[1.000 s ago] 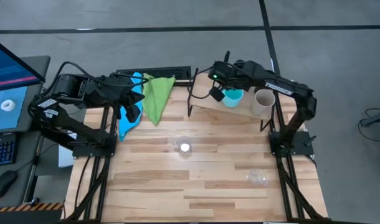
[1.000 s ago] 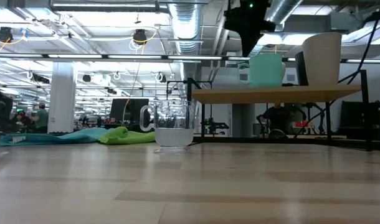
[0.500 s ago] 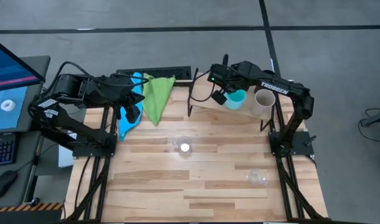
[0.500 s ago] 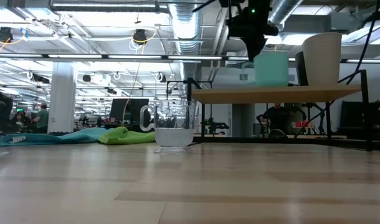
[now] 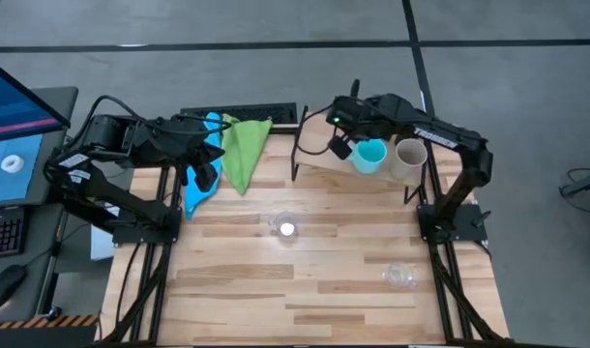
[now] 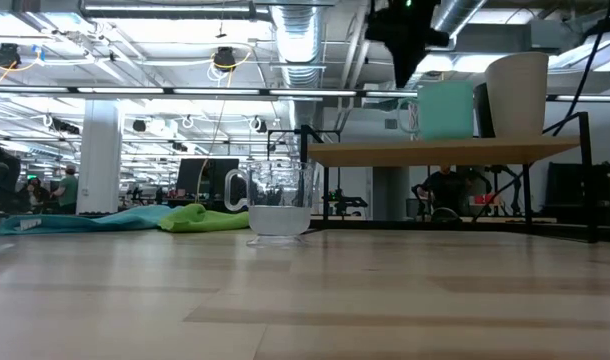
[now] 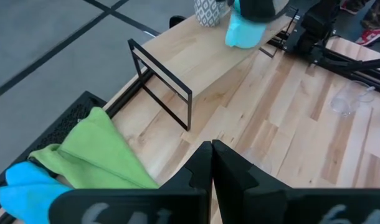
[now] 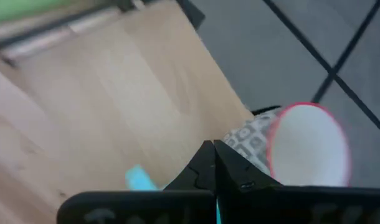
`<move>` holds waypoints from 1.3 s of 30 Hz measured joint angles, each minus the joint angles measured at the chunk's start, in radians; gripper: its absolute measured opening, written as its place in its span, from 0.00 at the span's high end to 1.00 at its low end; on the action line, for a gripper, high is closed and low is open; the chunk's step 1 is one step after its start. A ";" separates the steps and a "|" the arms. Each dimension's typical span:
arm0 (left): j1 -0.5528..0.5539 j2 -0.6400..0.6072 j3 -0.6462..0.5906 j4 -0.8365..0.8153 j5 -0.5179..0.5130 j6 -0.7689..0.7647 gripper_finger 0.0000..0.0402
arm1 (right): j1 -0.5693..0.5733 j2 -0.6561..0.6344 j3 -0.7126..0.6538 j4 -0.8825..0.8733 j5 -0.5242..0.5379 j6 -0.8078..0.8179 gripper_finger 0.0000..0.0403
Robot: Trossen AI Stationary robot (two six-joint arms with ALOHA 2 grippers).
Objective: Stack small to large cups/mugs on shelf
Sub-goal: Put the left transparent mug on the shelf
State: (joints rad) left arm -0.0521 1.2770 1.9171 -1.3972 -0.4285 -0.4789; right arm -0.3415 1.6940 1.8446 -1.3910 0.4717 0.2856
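Mug and tumbler side by side on shelf.

I see a green cloth and a blue cloth overlapping at the tabletop's far left corner, a monitor and mouse further left.

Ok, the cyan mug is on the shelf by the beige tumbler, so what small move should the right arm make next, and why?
Probably lift the right gripper up and clear of the shelf. Its fingers look shut and empty, the cyan mug stands upright beside the beige tumbler, and two clear cups wait on the table.
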 joint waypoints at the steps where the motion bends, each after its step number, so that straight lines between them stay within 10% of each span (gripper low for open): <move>1: 0.000 0.000 0.000 0.000 0.002 0.000 1.00 | 0.005 -0.013 0.013 -0.003 -0.003 0.002 0.97; 11: -0.030 0.002 -0.310 0.233 0.144 -0.013 0.97 | 0.191 -0.251 0.118 -0.184 -0.029 0.201 0.96; 27: 0.032 0.002 -0.934 0.851 0.344 -0.089 0.53 | 0.459 -0.392 0.113 -0.180 -0.029 0.370 0.89; 39: 0.039 0.215 -0.954 1.008 0.338 -0.108 0.56 | 0.550 -0.378 0.113 -0.180 -0.029 0.380 0.89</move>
State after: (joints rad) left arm -0.0133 1.4917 0.9626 -0.3894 -0.0907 -0.5869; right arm 0.2087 1.3163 1.9575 -1.5707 0.4423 0.6652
